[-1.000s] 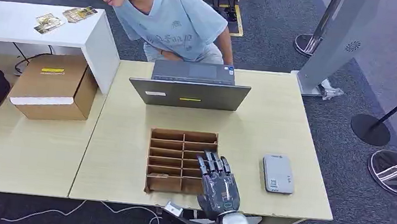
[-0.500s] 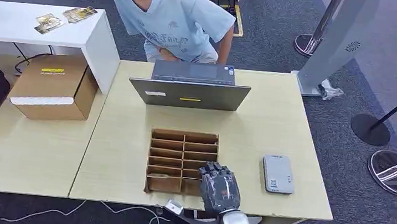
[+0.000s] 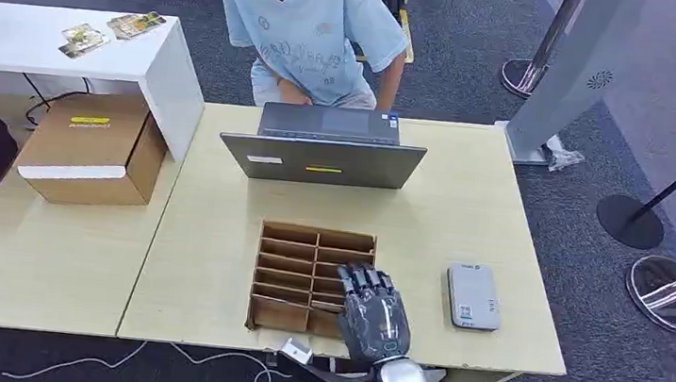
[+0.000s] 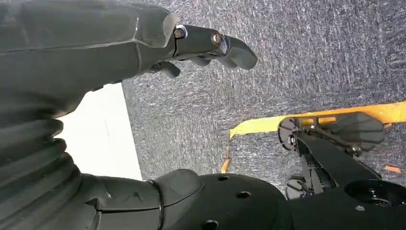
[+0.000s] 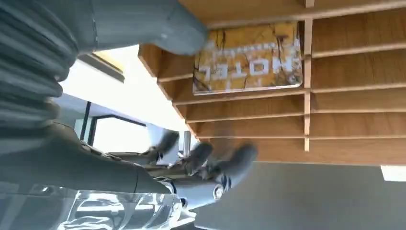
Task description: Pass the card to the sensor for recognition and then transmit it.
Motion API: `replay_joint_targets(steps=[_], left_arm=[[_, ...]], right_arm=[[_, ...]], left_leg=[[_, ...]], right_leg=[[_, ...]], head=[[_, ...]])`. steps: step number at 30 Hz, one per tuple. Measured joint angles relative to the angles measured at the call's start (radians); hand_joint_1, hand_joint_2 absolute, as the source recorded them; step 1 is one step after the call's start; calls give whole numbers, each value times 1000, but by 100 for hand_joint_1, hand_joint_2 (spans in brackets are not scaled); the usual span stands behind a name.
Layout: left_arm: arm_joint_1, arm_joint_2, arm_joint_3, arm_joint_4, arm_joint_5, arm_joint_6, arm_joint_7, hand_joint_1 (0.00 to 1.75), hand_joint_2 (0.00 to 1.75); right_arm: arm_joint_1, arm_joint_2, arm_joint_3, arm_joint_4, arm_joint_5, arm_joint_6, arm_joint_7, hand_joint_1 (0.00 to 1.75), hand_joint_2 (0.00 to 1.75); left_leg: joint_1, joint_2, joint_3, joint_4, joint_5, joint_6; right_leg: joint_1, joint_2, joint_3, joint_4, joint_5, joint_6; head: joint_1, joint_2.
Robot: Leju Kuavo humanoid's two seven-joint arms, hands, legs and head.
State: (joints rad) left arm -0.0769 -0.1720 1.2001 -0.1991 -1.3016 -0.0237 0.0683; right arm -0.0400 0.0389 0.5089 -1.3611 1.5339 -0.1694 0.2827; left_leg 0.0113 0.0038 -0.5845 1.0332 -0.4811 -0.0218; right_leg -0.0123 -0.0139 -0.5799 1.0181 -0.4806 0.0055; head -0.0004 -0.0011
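Head view: the right hand (image 3: 375, 311) rests over the near right corner of the wooden rack (image 3: 288, 271) on the table (image 3: 203, 262), fingers (image 3: 364, 281) slightly apart, bent down toward the slots, holding nothing. In the right wrist view the card (image 5: 249, 57), yellow and lettered, lies in one slot of the rack (image 5: 335, 96), at the rack's end column; the thumb (image 5: 158, 21) hovers just beside the card's edge, the other fingers (image 5: 234, 160) are a little apart several slots away, and none of them touches the card. The grey sensor (image 3: 473, 296) lies flat to the right of the rack, apart from it. Behind the rack stands an open laptop (image 3: 325, 147), and behind that a person (image 3: 309, 27). Left of the rack, on an adjoining table, sits a cardboard box (image 3: 92, 148). Left wrist view: the left hand (image 4: 95, 52) hangs above carpet, its fingers (image 4: 215, 45) loosely curled and holding nothing.
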Motion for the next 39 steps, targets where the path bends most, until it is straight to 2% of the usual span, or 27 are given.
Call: replay_joint_targets(steps=[4, 12, 15, 29, 32, 34, 39], left_arm=[[0, 0, 0, 0, 0, 0, 0, 0, 175], [0, 0, -2, 0, -5, 0, 0, 0, 175], [0, 0, -3, 0, -6, -1, 0, 0, 175], [0, 2, -16, 0, -9, -6, 0, 0, 175], [0, 3, -17, 0, -11, -8, 0, 0, 175], [0, 3, -17, 0, -12, -8, 0, 0, 175], [0, 4, -18, 0, -14, -8, 0, 0, 175]], right_arm=[[-7, 1, 0, 0, 0, -3, -2, 33, 175], [-7, 3, -4, 0, -2, -8, -2, 28, 175], [-7, 5, -5, 0, -2, -8, -2, 35, 175], [-7, 11, -8, 0, -2, -7, -4, 37, 175], [-7, 12, -9, 0, -2, -7, -6, 49, 175], [-7, 12, -9, 0, -1, -7, -8, 49, 175], [-6, 14, -10, 1, 0, -7, -10, 63, 175]], left_leg=[[0, 0, 1, 0, 0, 0], [0, 0, 1, 0, 0, 0], [0, 0, 1, 0, 0, 0], [0, 0, 1, 0, 0, 0], [0, 0, 1, 0, 0, 0], [0, 0, 1, 0, 0, 0], [0, 0, 1, 0, 0, 0]], right_leg=[[0, 0, 1, 0, 0, 0], [0, 0, 1, 0, 0, 0], [0, 0, 1, 0, 0, 0], [0, 0, 1, 0, 0, 0], [0, 0, 1, 0, 0, 0], [0, 0, 1, 0, 0, 0], [0, 0, 1, 0, 0, 0]], head=[[0, 0], [0, 0], [0, 0], [0, 0], [0, 0], [0, 0], [0, 0]])
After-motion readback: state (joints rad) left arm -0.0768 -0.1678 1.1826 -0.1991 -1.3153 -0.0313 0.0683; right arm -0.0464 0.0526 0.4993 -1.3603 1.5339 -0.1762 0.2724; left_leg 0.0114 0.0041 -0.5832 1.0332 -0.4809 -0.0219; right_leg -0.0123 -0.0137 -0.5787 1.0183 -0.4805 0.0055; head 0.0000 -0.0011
